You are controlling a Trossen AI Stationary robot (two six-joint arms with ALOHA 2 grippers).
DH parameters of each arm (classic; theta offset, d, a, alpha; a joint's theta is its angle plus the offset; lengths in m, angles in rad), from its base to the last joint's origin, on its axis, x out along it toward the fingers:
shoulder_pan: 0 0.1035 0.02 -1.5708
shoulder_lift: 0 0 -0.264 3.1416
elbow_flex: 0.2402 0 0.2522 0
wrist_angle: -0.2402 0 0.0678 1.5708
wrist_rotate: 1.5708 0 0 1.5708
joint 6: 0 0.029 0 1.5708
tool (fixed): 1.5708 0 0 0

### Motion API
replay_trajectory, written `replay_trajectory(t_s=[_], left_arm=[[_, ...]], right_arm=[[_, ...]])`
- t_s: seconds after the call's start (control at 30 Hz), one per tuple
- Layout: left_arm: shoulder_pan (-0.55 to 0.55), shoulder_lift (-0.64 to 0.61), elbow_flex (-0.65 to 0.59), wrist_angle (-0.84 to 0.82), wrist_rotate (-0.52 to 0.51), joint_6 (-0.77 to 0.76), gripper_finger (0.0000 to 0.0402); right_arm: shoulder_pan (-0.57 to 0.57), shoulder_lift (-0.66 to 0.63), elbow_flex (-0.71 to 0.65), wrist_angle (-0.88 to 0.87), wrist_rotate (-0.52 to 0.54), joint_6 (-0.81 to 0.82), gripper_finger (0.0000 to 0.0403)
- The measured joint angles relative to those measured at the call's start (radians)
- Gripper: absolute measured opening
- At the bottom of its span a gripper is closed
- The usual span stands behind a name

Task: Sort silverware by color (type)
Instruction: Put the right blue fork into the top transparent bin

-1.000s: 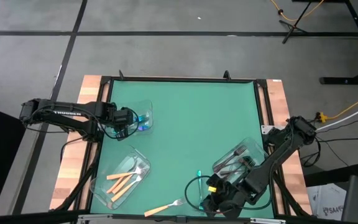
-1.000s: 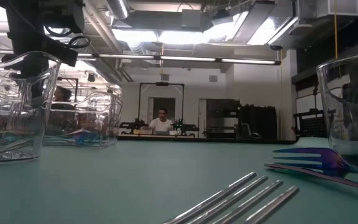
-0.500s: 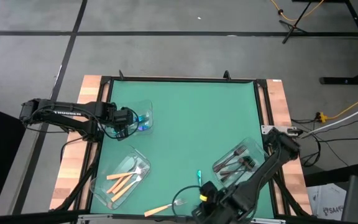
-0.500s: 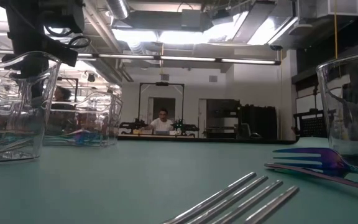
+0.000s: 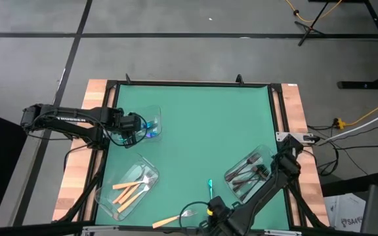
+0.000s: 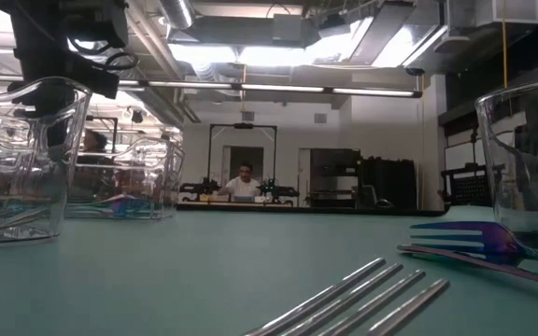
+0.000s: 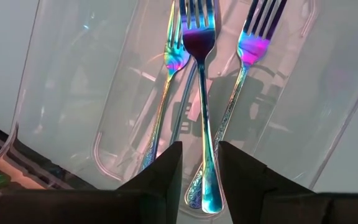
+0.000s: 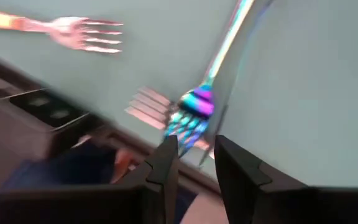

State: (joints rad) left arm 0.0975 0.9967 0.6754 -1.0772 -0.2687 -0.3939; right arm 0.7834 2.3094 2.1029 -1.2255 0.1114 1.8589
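I see my left gripper (image 7: 199,163) hanging over the clear plastic rectangular tray (image 5: 151,113) at the mat's left edge, its dark fingers parted by a narrow gap, gripping nothing. Below them lie three slim iridescent blue-teal forks (image 7: 199,93) with embossed handles, glossy against the glassy tray floor. My right gripper (image 8: 194,163) sits at the near edge of the smooth green mat (image 5: 195,131), jaws slightly apart and empty, just beside a loose shimmering blue-teal fork (image 8: 211,87). A matte orange-handled fork (image 5: 173,218) lies nearby on the mat.
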Motion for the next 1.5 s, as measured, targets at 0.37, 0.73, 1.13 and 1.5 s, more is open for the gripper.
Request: replay_trajectory(t_s=[0.37,0.73,1.13,1.5], left_arm=[[0.000,0.000,0.000,0.019,0.000,0.000,0.0097],[0.000,0.000,0.000,0.034,0.000,0.000,0.0097],[0.000,0.000,0.000,0.035,0.000,0.000,0.0097],[0.000,0.000,0.000,0.035,0.000,0.001,0.0097]], right_arm=[[-0.004,0.033,-0.020,-0.043,0.018,-0.001,0.0094],[-0.025,0.033,-0.077,-0.016,0.049,-0.004,0.0095],[-0.025,0.033,-0.150,0.044,0.052,-0.006,0.0095],[-0.025,0.033,-0.151,0.075,0.053,-0.009,0.0095]])
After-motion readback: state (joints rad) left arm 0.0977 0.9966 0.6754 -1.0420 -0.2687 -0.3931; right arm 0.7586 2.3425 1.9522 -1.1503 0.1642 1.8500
